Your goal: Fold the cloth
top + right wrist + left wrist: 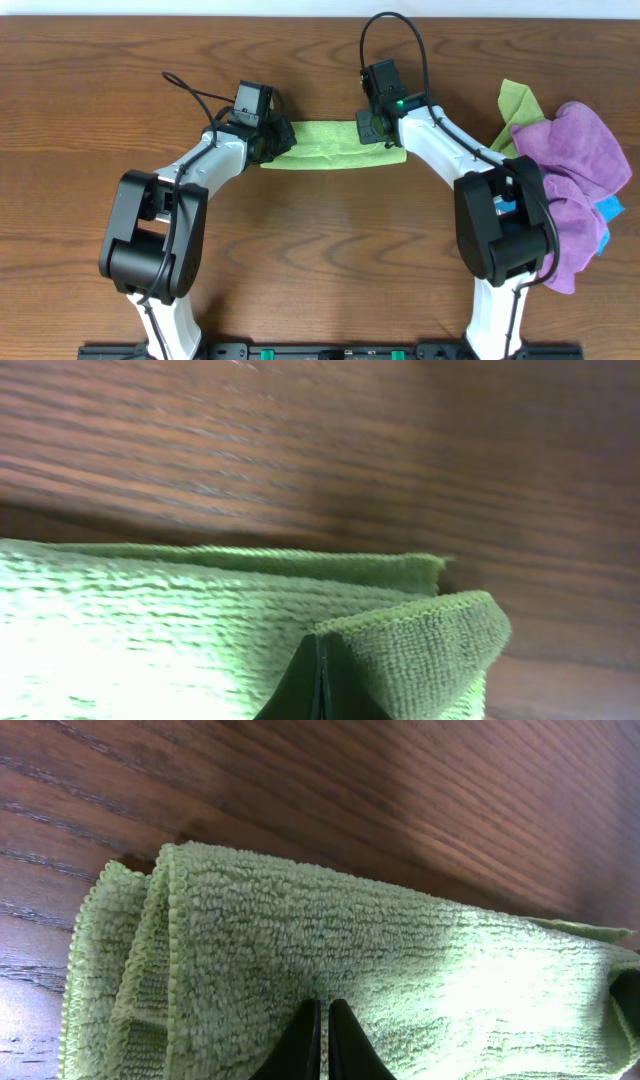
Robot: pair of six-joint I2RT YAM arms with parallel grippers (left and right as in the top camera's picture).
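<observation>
The cloth (330, 145) is lime-green and lies folded into a long strip on the wooden table, between my two grippers. My left gripper (278, 142) is at the strip's left end. In the left wrist view it (322, 1003) is shut, its tips resting on the top layer of the cloth (350, 940), a little in from the stacked layer edges. No cloth shows between its fingers. My right gripper (372, 128) is at the right end. In the right wrist view it (320, 640) is shut on a raised corner of the cloth (150, 630), which spreads out beside one finger.
At the right side lies a pile of purple cloths (575, 170), with another lime-green cloth (515, 105) poking out at its top left and a bit of blue (608, 212) at its right. Bare wooden table (330, 250) lies in front of the strip.
</observation>
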